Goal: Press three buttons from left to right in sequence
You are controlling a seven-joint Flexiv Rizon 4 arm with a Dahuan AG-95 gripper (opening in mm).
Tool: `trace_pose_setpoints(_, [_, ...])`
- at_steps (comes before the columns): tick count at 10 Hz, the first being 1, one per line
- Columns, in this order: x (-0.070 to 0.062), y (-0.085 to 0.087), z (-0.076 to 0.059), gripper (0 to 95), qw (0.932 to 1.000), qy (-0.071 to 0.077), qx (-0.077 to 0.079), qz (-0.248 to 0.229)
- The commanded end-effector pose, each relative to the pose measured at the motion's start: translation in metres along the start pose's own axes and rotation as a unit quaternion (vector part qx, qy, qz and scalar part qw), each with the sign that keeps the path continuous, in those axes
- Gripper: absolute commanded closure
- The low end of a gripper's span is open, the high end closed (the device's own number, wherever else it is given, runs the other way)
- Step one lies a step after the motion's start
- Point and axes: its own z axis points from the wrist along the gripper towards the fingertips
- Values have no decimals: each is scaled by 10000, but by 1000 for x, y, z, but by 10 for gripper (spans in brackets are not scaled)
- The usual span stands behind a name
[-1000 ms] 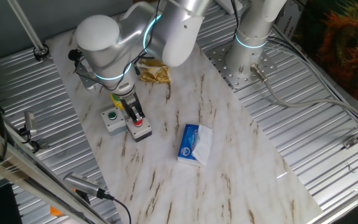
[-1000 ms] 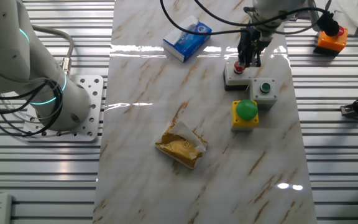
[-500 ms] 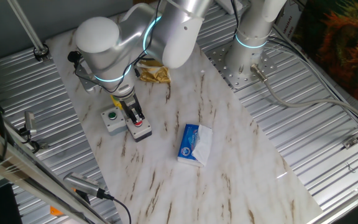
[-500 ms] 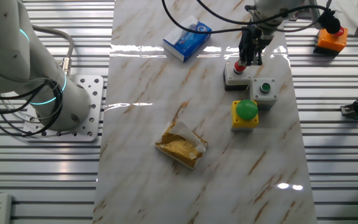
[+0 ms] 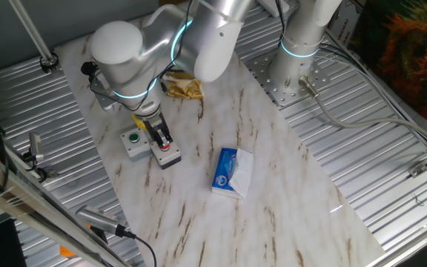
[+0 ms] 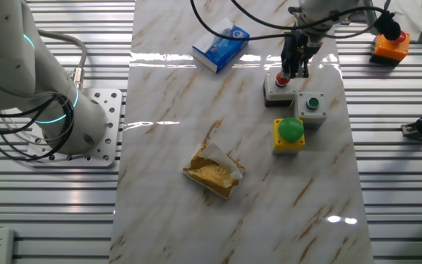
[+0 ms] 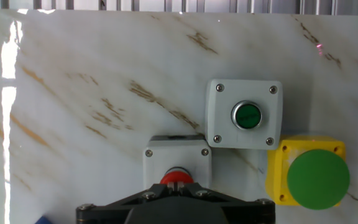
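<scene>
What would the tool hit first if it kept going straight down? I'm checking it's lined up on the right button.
Most likely the red button on its grey box: the tool points straight down at it. Whether they already touch is unclear.

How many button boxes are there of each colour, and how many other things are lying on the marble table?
Grey button boxes: 2 (red button, small green button)
Yellow button boxes: 1 (big green dome)
Tissue packets: 1
Golden wrappers: 1
Total: 5
</scene>
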Motion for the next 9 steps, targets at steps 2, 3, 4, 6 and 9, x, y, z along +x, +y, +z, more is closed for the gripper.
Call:
trace_pose_setpoints(2, [1,0,3,950,10000,16,-1,-7])
trace_pose_setpoints(3, [1,0,1,950,10000,14,-10,-4])
trace_pose_setpoints(4, [2,1,-4,950,10000,57,-9,5])
trace_pose_setpoints(6, [5,3,-12,950,10000,73,-16,16])
trace_pose_setpoints(9, [8,6,-20,950,9999,111,-19,44])
